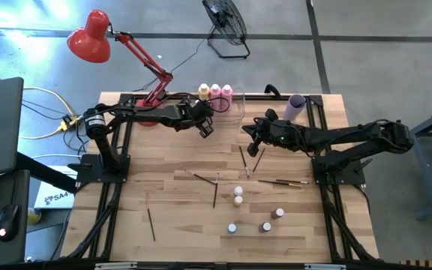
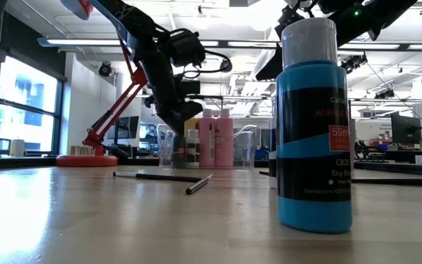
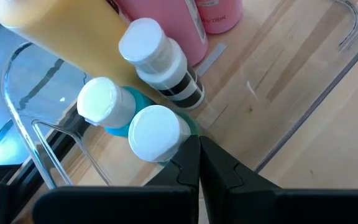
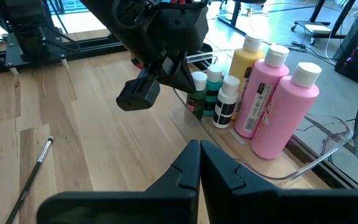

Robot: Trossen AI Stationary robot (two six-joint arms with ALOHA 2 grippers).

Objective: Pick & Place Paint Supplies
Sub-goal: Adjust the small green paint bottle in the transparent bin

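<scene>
Two pink bottles point(image 4: 272, 99) and a yellow-orange bottle point(image 4: 246, 65) wear white caps in the clear bin point(image 4: 328, 146), a sky-blue bottle point(image 2: 315, 125) banded black stands at right of the low view, a red lamp point(image 1: 90, 36) sits upper left, over the pale wood-grain counter point(image 1: 178, 217).

Overhead looks down, low looks level, both wrists share clear bin point(image 4: 319, 155)

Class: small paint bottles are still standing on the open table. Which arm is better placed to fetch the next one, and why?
Probably the right gripper: it hangs, jaws shut and empty, nearer the small bottles than the left gripper, which is at the clear bin.
</scene>
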